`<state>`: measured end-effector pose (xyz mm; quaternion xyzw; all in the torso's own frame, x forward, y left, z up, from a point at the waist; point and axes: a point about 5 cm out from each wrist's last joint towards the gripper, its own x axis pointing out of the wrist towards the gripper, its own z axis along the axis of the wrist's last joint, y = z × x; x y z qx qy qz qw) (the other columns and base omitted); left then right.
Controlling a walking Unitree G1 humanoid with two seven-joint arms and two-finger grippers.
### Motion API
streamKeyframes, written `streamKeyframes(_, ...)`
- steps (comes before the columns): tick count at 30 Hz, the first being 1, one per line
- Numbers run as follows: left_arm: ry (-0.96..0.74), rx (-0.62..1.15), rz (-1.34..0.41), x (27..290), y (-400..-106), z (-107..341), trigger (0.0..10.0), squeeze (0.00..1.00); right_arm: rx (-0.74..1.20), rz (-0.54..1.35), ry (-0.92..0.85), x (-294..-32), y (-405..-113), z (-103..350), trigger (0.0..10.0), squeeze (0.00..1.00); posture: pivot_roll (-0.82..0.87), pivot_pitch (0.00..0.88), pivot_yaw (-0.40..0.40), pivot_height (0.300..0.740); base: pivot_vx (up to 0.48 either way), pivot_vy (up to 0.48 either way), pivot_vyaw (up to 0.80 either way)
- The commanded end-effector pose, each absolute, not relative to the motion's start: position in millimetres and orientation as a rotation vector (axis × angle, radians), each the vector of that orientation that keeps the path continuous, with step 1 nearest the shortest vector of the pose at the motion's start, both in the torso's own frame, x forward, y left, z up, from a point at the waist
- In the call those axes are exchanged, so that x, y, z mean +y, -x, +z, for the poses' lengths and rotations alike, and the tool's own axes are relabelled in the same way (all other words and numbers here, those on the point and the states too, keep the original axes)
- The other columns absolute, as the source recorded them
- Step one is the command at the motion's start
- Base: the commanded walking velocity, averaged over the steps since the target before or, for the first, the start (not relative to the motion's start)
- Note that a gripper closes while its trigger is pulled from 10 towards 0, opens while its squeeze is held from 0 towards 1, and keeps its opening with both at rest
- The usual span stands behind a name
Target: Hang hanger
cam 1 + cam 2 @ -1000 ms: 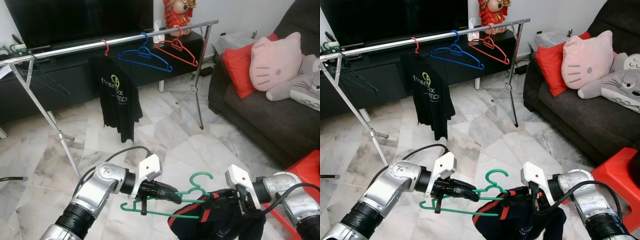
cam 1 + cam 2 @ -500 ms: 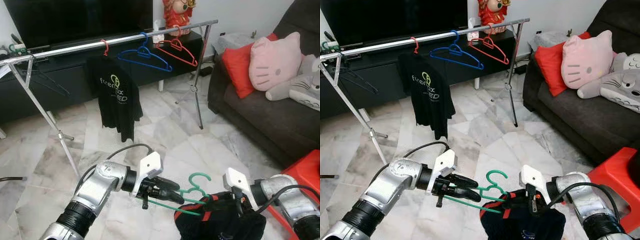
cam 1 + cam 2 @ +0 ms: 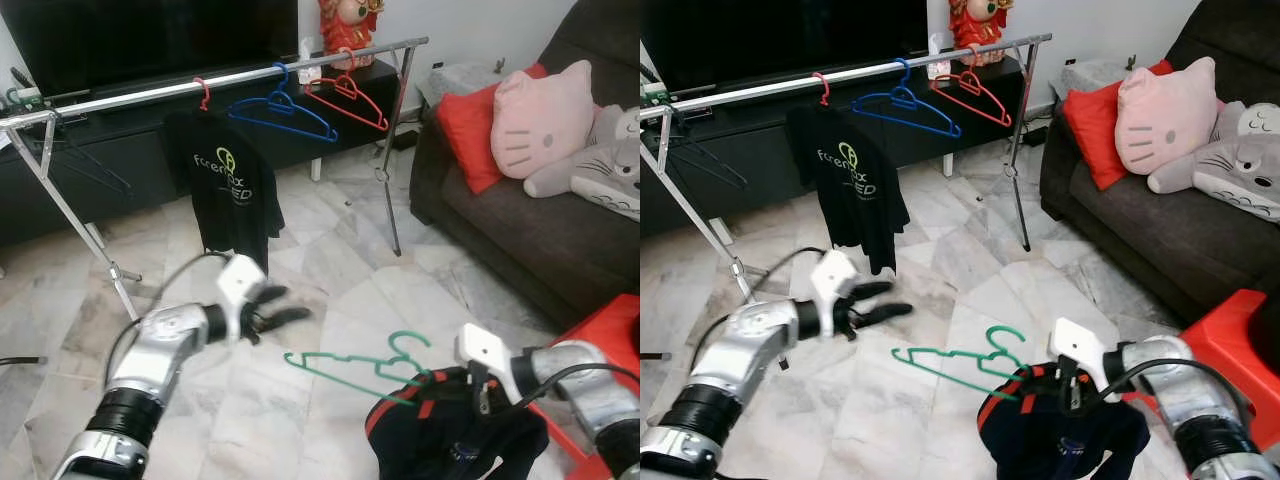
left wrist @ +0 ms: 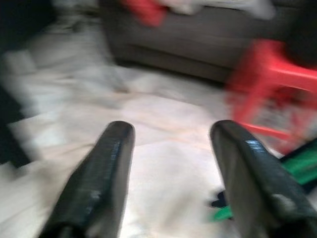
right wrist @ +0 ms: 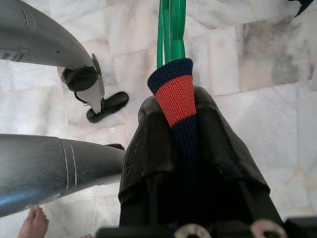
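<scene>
Nearest my camera, low on the right, my right gripper (image 3: 1072, 388) is clenched on the dark garment (image 3: 1060, 440) at its red-and-navy collar, with the green hanger (image 3: 360, 365) threaded in it and jutting left above the marble floor (image 3: 340, 290). Further left, my left gripper (image 3: 285, 312) is released, fingers (image 4: 99, 183) spread, holding nothing. Beyond, the clothes rail (image 3: 130, 97) carries a black T-shirt (image 3: 228, 185), blue hanger (image 3: 280, 112) and red hanger (image 3: 348, 98).

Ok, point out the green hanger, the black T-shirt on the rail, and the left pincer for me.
green hanger (image 3: 340, 367): left eye view, on its lower bar.
black T-shirt (image 3: 232, 200): left eye view, on the chest below the print.
left pincer (image 3: 275, 312): left eye view, between its black fingertips.
</scene>
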<state>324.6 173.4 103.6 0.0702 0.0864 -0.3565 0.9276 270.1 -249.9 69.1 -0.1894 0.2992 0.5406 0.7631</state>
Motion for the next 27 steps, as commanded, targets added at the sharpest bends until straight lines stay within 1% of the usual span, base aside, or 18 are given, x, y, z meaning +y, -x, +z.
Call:
streamKeyframes(1,-0.163,0.186,-0.615,184,-323,92,10.0,1.00,0.601,1.153,0.441,-254,-278,81,0.0,0.00,-0.14,0.000,-0.034,0.740,0.000,0.000,0.00)
streamKeyframes(2,-0.135,0.193,-0.540,189,-321,85,10.0,0.98,0.575,1.147,0.447,-253,-281,86,0.0,0.00,-0.14,0.000,-0.034,0.740,0.000,0.000,0.00)
streamKeyframes(3,-0.094,0.204,-0.518,190,-319,79,10.0,0.98,0.555,1.144,0.451,-253,-284,91,0.0,0.00,-0.15,0.000,-0.032,0.740,0.000,0.000,0.00)
streamKeyframes(4,-0.095,0.213,-0.506,190,-317,75,10.0,0.00,0.539,1.145,0.455,-252,-286,95,0.0,0.00,-0.15,0.000,-0.030,0.740,0.000,0.000,0.00)
streamKeyframes(8,-0.090,0.239,-0.467,188,-310,59,10.0,0.00,0.483,1.145,0.472,-251,-292,110,0.0,0.00,-0.15,0.000,-0.030,0.740,0.000,0.000,0.00)
streamKeyframes(9,-0.041,0.281,-0.428,188,-303,45,10.0,0.00,0.441,1.160,0.496,-251,-296,124,0.0,0.00,-0.16,0.000,-0.029,0.740,0.000,0.000,0.00)
streamKeyframes(10,-0.031,0.298,-0.416,188,-300,38,10.0,0.00,0.419,1.169,0.503,-250,-298,130,0.0,0.00,-0.16,0.000,-0.029,0.740,0.000,0.000,0.00)
streamKeyframes(13,-0.001,0.321,-0.420,184,-295,29,10.0,0.00,0.376,1.183,0.509,-248,-301,143,0.0,0.00,-0.16,0.000,-0.028,0.740,0.000,0.000,0.00)
streamKeyframes(15,0.071,0.342,-0.467,174,-290,22,10.0,0.00,0.347,1.215,0.538,-244,-301,155,0.0,0.00,-0.17,0.000,-0.028,0.740,0.000,0.000,0.00)
streamKeyframes(19,0.126,0.377,-0.574,163,-283,16,10.0,0.00,0.306,1.251,0.543,-238,-301,166,0.0,0.00,-0.17,0.000,-0.027,0.740,0.000,0.000,0.00)
streamKeyframes(20,0.126,0.377,-0.574,163,-283,16,10.0,0.00,0.306,1.251,0.543,-238,-301,166,0.0,0.00,-0.17,0.000,-0.027,0.740,0.000,0.000,0.00)
streamKeyframes(21,0.153,0.380,-0.641,156,-280,14,10.0,0.00,0.272,1.279,0.551,-230,-300,173,0.0,0.00,-0.17,0.000,-0.029,0.740,0.000,0.000,0.00)
streamKeyframes(27,0.244,0.340,-0.704,143,-281,17,10.0,0.00,0.197,1.345,0.548,-216,-298,192,0.0,0.00,-0.18,0.000,-0.031,0.740,0.000,0.000,0.00)
